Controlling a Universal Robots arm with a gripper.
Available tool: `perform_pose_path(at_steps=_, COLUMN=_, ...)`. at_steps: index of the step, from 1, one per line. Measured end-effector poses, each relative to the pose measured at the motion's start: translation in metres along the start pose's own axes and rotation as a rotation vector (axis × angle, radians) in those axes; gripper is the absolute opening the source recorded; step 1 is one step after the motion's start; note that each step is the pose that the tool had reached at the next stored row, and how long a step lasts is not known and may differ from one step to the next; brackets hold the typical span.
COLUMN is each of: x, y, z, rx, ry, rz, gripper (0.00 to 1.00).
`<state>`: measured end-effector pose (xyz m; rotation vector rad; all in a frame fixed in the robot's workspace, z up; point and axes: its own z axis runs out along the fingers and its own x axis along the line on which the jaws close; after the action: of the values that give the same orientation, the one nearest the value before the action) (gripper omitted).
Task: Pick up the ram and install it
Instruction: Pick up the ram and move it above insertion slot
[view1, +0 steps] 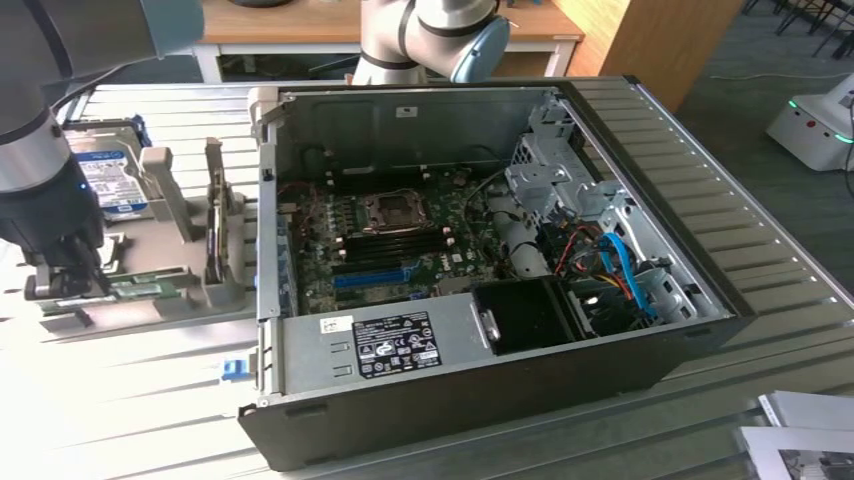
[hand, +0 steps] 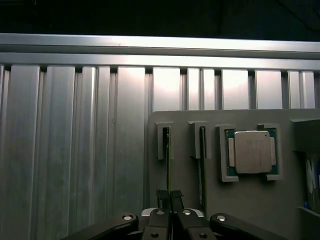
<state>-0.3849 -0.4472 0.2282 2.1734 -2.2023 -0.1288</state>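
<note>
exterior view: arm (view1: 34, 150) reaching down at the exterior view's left, gripper (view1: 64, 288) low at the near end of a gray holder (view1: 167, 305) on the ribbed metal surface (view1: 134, 400). hard drive (view1: 114, 180) with a blue label propped just behind the holder. open computer case (view1: 441, 350) lying in the middle of the surface, well apart from the gripper, its motherboard (view1: 400, 240) exposed with a blue slot (view1: 380, 275) toward the front. wrist view: gripper (hand: 169, 196) pressed together on the ram (hand: 167, 150), pinching its thin edge between the two dark fingertips (hand: 162, 196). ram standing on edge in its narrow groove of the holder (hand: 185, 175), far end seated in a small bracket, not lifted clear. second stick (hand: 202, 150) upright in the neighbouring groove, just beside the ram and not touching it. square silver processor (hand: 252, 151) flat in its own pocket on the far side of that second stick. ribbed surface (hand: 75, 150) stretching out beside and beyond the holder.
</note>
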Motion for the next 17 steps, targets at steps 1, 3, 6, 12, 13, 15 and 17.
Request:
perform_pose_path(at_steps=1, x=0.000, y=0.0001, z=-0.0011, rx=-0.0005, ry=-0.0001, rz=0.000, gripper=0.12)
perform_pose_path(at_steps=3, x=0.000, y=0.0003, z=-0.0036, rx=-0.0011, ry=0.0000, rz=0.000, gripper=0.12)
perform_pose_path(at_steps=6, x=0.000, y=0.0007, z=-0.0075, rx=-0.0016, ry=0.0000, rz=0.000, gripper=0.12)
perform_pose_path(at_steps=12, x=0.000, y=0.0014, z=-0.0152, rx=-0.0028, ry=0.0000, rz=0.000, gripper=0.12)
perform_pose_path(at_steps=13, x=0.000, y=0.0015, z=-0.0164, rx=-0.0030, ry=0.0000, rz=0.000, gripper=0.12)
perform_pose_path(at_steps=15, x=-0.001, y=0.0017, z=-0.0189, rx=-0.0033, ry=0.0000, rz=0.000, gripper=0.12)
perform_pose_path(at_steps=17, x=-0.001, y=0.0019, z=-0.0213, rx=-0.0035, ry=0.0000, rz=0.000, gripper=0.12)
